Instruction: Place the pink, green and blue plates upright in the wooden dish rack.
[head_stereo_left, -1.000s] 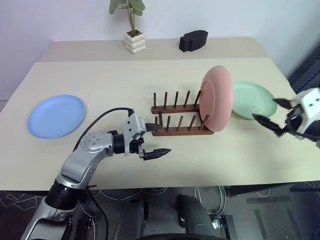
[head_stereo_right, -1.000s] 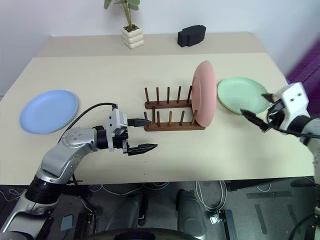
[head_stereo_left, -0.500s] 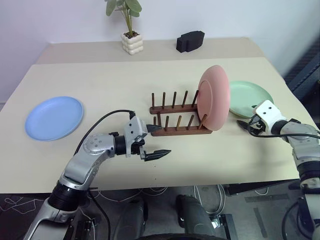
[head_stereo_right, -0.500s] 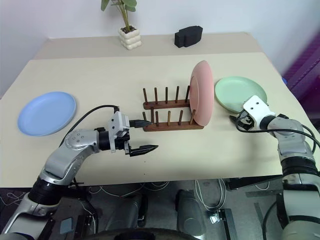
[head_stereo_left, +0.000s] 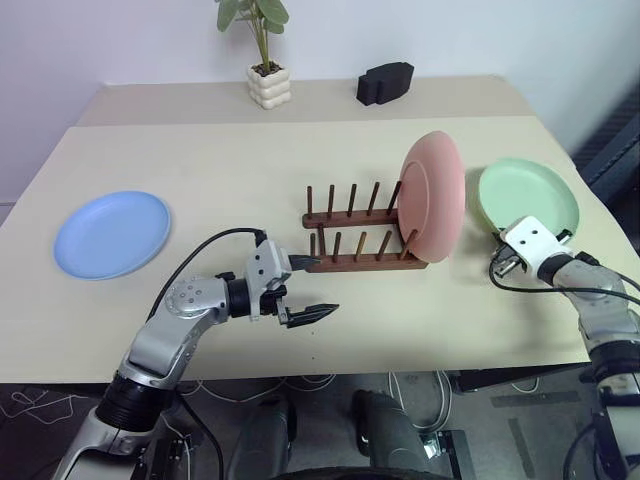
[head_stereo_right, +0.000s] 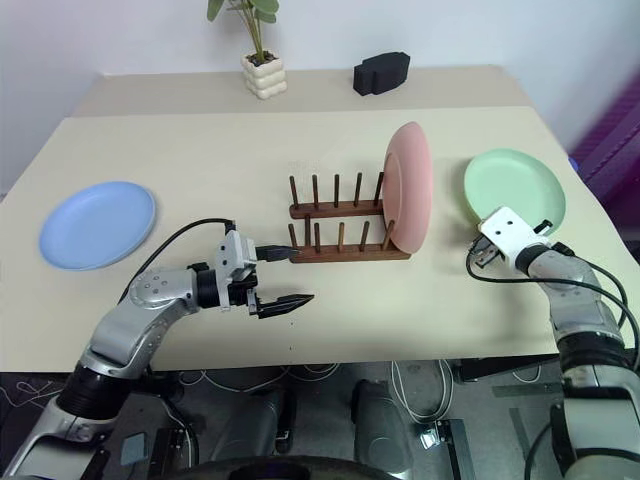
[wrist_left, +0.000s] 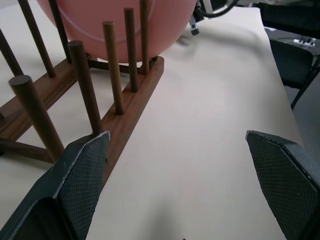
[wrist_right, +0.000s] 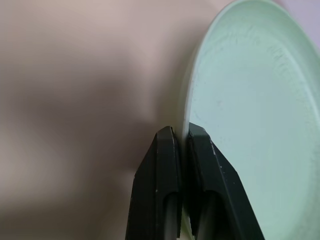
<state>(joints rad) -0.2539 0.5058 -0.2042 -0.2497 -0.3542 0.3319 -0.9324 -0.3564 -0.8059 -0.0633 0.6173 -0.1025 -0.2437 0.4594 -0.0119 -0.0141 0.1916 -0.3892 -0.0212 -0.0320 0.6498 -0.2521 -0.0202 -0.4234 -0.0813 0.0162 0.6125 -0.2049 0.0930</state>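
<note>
The right tool (wrist_right: 182, 142) reaches low over the worktop (head_stereo_left: 250, 160), pinching the green plate (head_stereo_left: 528, 198) by its near rim. The left tool (wrist_left: 180, 175), fingers spread wide, hovers level beside the wooden dish rack (head_stereo_left: 355, 235).

I am seeing the pink plate (wrist_left: 120, 25) being cut off by the frame edge in the left wrist view. In the right wrist view the green plate (wrist_right: 250, 115) is running past the frame, and the worktop (wrist_right: 75, 100) is blurring.

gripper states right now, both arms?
Left gripper: open, holding nothing, beside the wooden dish rack.
Right gripper: shut on the rim of the green plate.
</note>
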